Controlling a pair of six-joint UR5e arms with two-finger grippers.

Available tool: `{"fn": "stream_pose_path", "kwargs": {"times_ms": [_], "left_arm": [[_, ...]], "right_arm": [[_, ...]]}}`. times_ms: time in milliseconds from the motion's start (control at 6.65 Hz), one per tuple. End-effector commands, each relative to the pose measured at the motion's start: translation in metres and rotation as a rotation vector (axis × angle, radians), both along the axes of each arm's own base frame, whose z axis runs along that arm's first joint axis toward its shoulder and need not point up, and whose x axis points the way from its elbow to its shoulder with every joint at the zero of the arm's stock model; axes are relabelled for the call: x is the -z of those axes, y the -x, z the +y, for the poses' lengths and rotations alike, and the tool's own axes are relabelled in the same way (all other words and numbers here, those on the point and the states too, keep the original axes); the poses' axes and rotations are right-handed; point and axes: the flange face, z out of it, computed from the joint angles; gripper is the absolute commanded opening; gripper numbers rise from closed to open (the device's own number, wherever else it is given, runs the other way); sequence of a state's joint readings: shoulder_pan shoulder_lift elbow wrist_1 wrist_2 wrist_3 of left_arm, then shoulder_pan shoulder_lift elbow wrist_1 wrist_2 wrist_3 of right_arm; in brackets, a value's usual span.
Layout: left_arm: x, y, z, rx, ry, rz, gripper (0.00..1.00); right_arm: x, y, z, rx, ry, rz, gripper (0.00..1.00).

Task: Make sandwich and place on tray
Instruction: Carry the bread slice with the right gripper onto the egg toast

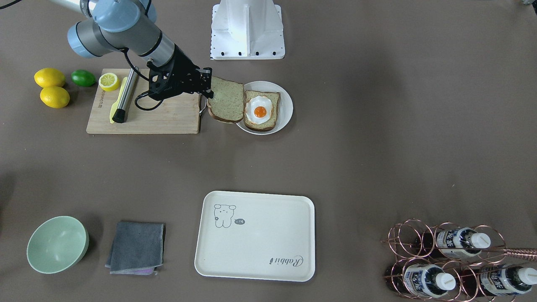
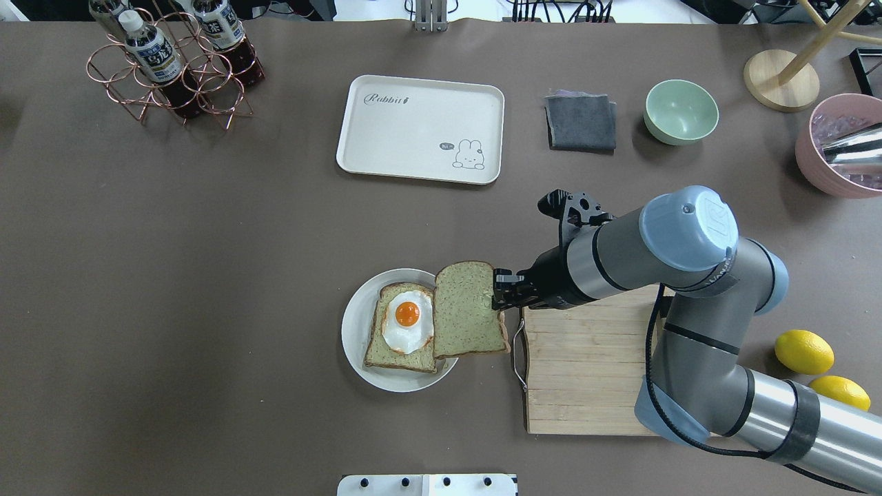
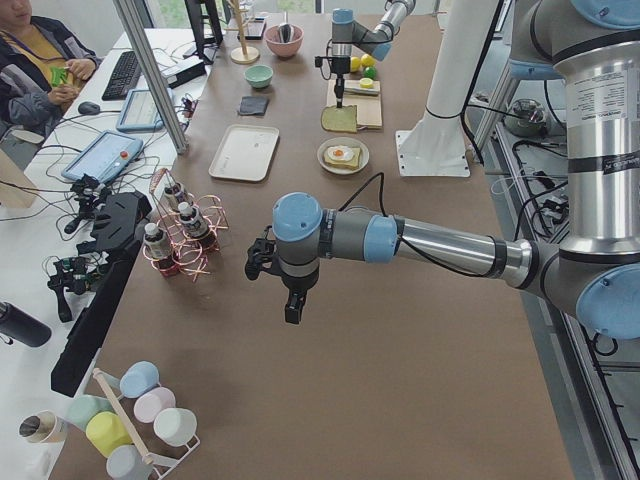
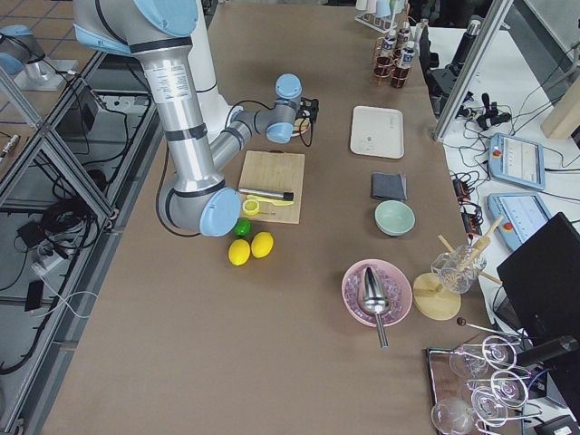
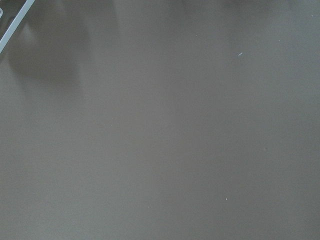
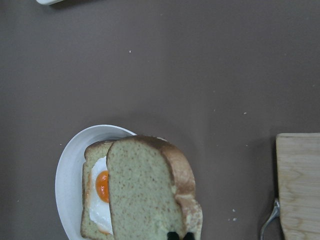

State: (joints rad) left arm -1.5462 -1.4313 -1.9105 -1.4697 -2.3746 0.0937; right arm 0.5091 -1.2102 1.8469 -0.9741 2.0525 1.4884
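Observation:
My right gripper [image 2: 497, 293] is shut on the edge of a slice of brown-crusted bread [image 2: 468, 311] and holds it tilted over the right rim of the round white plate [image 2: 353, 337]. On the plate lies a second slice with a fried egg [image 2: 406, 320] on top. The right wrist view shows the held slice [image 6: 142, 192] partly covering the egg [image 6: 99, 195]. The cream tray [image 2: 420, 127] lies bare further out; it also shows in the front view [image 1: 256, 243]. My left gripper [image 3: 290, 305] shows only in the left side view, empty above the table, so I cannot tell whether it is open or shut.
A wooden cutting board [image 2: 586, 372] lies right of the plate, with a steel tool [image 1: 126, 94] and a half lemon [image 1: 109, 81] on it. Lemons [image 1: 50, 77] and a lime [image 1: 83, 77] lie beside it. A green bowl [image 2: 681, 110], grey cloth [image 2: 581, 122] and bottle rack [image 2: 172, 62] stand at the far edge.

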Motion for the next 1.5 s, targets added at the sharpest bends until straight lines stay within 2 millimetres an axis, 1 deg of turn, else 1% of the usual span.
{"fn": "stream_pose_path", "kwargs": {"times_ms": [0, 150, 301, 451, 601, 1052, 1203, 1353], "left_arm": [[0.002, 0.001, 0.0, 0.002, -0.004, 0.0, 0.98], [0.007, 0.001, 0.001, 0.004, -0.012, 0.0, 0.98], [0.008, 0.002, 0.001, 0.006, -0.013, 0.0, 0.98], [0.01, 0.003, 0.001, 0.007, -0.016, 0.0, 0.98], [0.009, 0.003, 0.001, 0.007, -0.015, 0.0, 0.98], [0.012, 0.004, 0.002, 0.01, -0.019, 0.001, 0.98], [0.012, 0.003, 0.001, 0.009, -0.019, 0.001, 0.98], [0.011, 0.003, 0.002, 0.009, -0.018, 0.0, 0.98]], "right_arm": [[0.03, 0.036, 0.005, 0.017, 0.025, -0.029, 0.0], [0.034, 0.055, 0.001, 0.025, 0.027, -0.022, 0.0], [0.037, 0.062, 0.003, 0.03, 0.028, -0.022, 0.0], [0.038, 0.075, 0.001, 0.023, 0.025, -0.013, 0.0], [0.036, 0.081, 0.002, 0.024, 0.029, -0.006, 0.0], [0.032, 0.088, 0.004, 0.009, 0.032, 0.005, 0.0], [0.037, 0.091, 0.003, -0.002, 0.061, 0.0, 0.0], [0.039, 0.096, 0.003, -0.005, 0.076, 0.003, 0.0]]}}
